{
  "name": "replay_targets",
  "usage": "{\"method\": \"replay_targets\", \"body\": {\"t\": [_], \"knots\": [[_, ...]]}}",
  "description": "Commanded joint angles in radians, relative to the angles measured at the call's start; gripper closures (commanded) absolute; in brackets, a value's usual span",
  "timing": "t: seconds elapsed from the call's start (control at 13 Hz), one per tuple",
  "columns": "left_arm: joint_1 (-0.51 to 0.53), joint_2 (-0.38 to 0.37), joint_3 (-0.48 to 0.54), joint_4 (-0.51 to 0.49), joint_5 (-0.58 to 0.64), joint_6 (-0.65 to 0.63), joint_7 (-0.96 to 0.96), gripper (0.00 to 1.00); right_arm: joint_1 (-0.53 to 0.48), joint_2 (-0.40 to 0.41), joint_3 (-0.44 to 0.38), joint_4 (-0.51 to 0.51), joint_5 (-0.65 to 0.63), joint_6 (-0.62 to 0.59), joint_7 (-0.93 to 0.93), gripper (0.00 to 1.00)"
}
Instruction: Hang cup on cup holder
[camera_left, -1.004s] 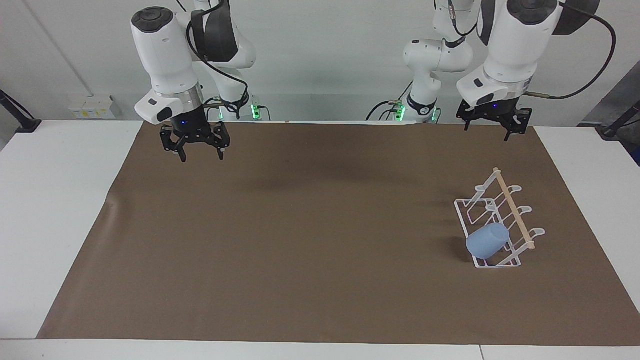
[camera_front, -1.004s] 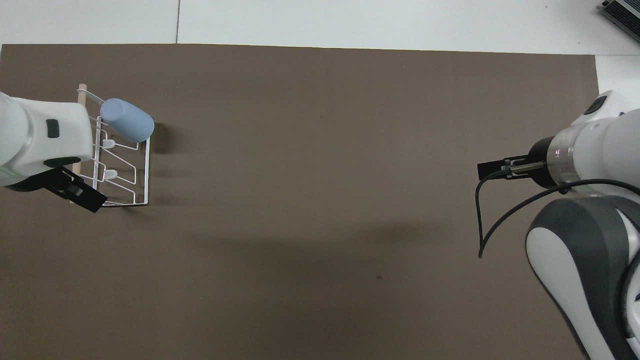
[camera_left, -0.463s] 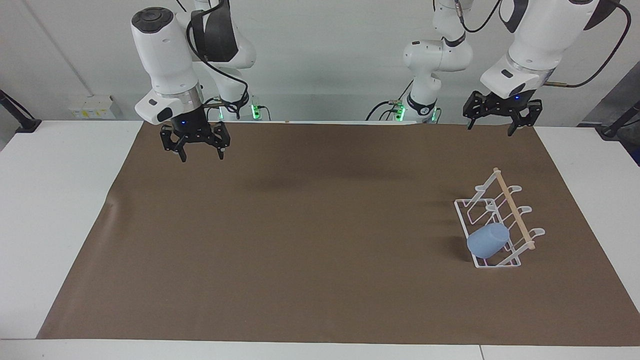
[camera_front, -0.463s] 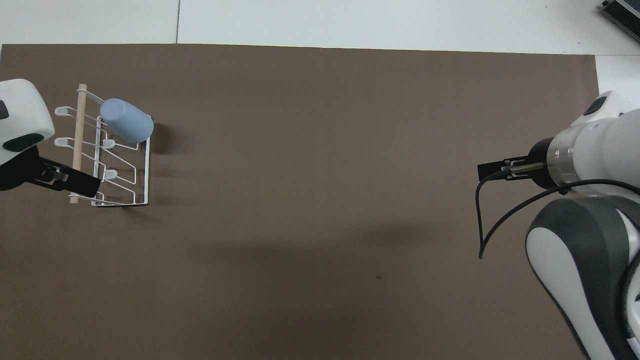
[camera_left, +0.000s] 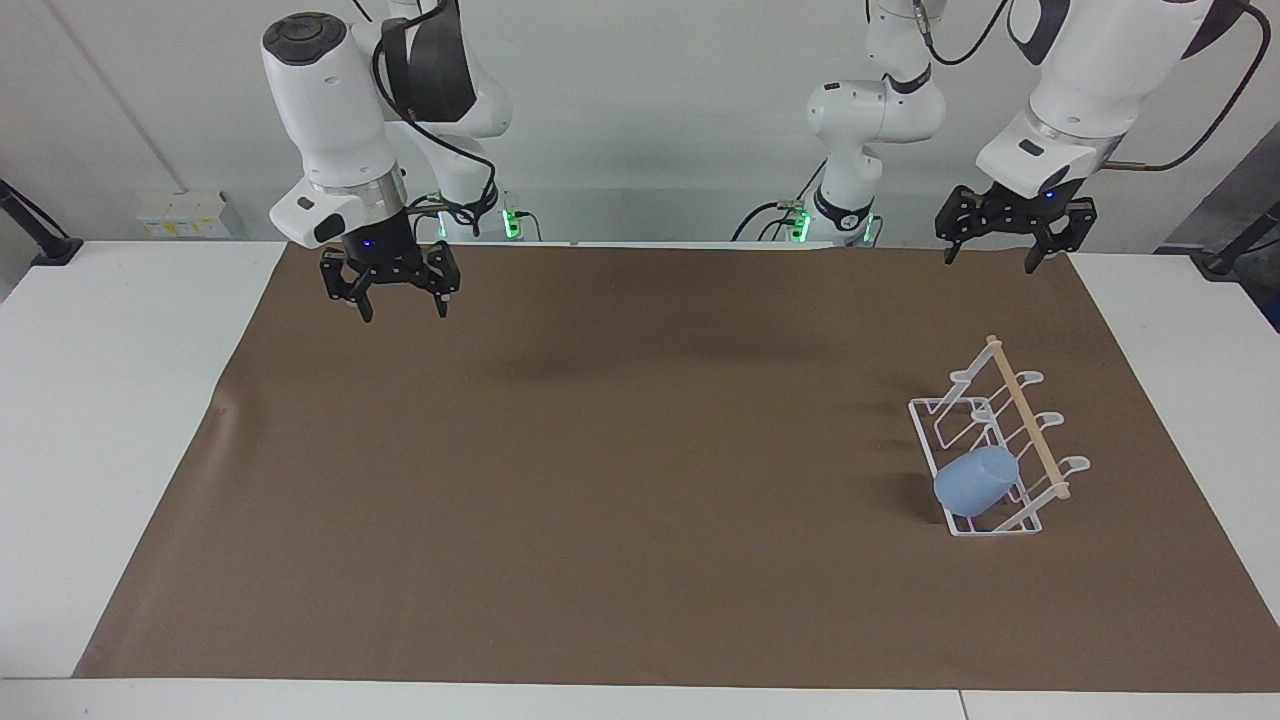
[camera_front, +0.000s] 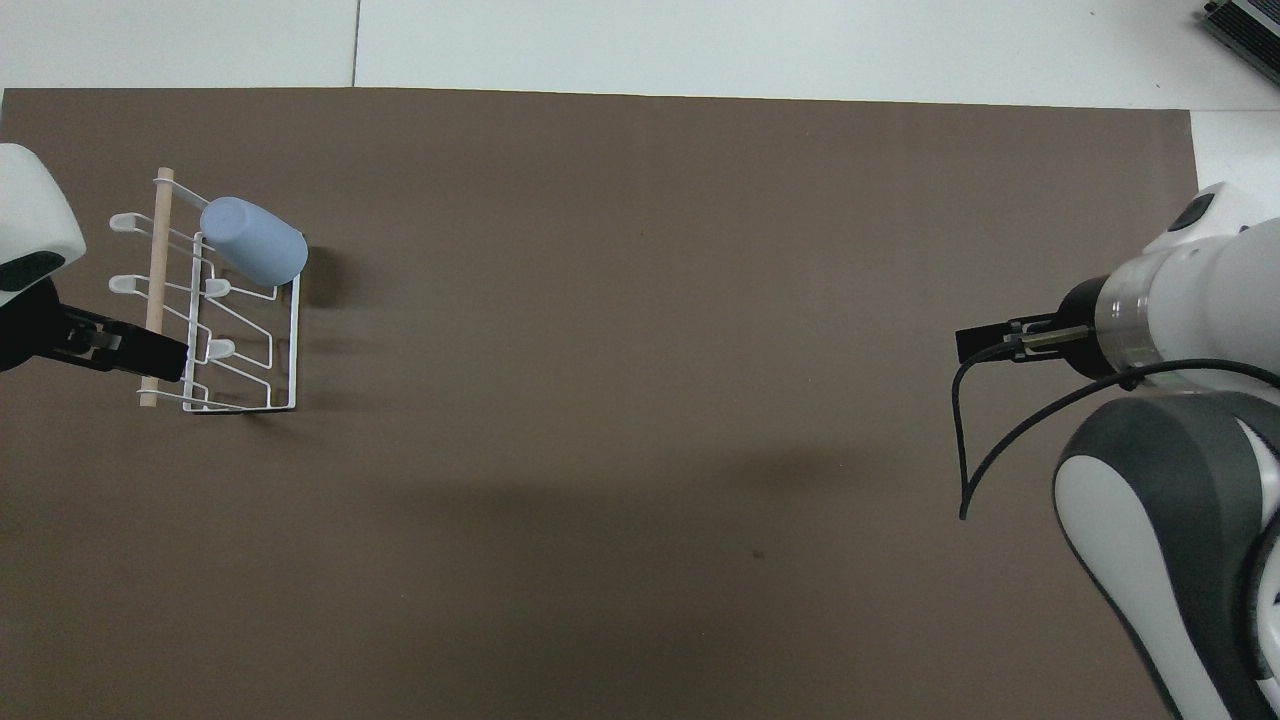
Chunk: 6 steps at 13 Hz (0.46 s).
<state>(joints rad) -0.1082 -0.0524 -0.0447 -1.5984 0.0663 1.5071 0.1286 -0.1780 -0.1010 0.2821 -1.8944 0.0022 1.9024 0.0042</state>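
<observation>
The cup (camera_left: 976, 482) is seen hung, tilted, on the cup holder (camera_left: 1000, 445) at four o'clock on the brown mat (camera_left: 620, 480). The left gripper (camera_left: 1011, 240) is held at one o'clock, the right gripper (camera_left: 392, 292) at eleven o'clock; both are spread and empty.

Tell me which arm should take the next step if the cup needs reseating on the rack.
Left. The left gripper hangs open at the rack's end of the table, where the cup sits on the cup holder. The right gripper waits at the table's right-arm end.
</observation>
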Motion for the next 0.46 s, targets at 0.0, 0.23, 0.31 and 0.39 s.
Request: {"method": "replay_targets", "body": {"t": [0.0, 0.23, 0.31, 0.39], "knots": [[0.015, -0.027, -0.007, -0.031, -0.016, 0.01, -0.001, 0.0, -0.018, -0.011, 0.009, 0.002, 0.001, -0.017, -0.015, 0.0], [0.016, -0.027, -0.007, -0.031, -0.016, 0.008, -0.004, 0.0, -0.021, -0.009, 0.008, 0.002, 0.001, -0.017, -0.016, 0.0], [0.016, -0.027, -0.006, -0.031, -0.016, 0.008, -0.004, 0.0, -0.021, -0.009, 0.009, 0.002, 0.001, -0.017, -0.015, 0.0], [0.018, -0.027, -0.007, -0.032, -0.016, 0.001, -0.004, 0.0, -0.021, -0.011, 0.008, 0.002, 0.001, -0.017, -0.015, 0.0]]}}
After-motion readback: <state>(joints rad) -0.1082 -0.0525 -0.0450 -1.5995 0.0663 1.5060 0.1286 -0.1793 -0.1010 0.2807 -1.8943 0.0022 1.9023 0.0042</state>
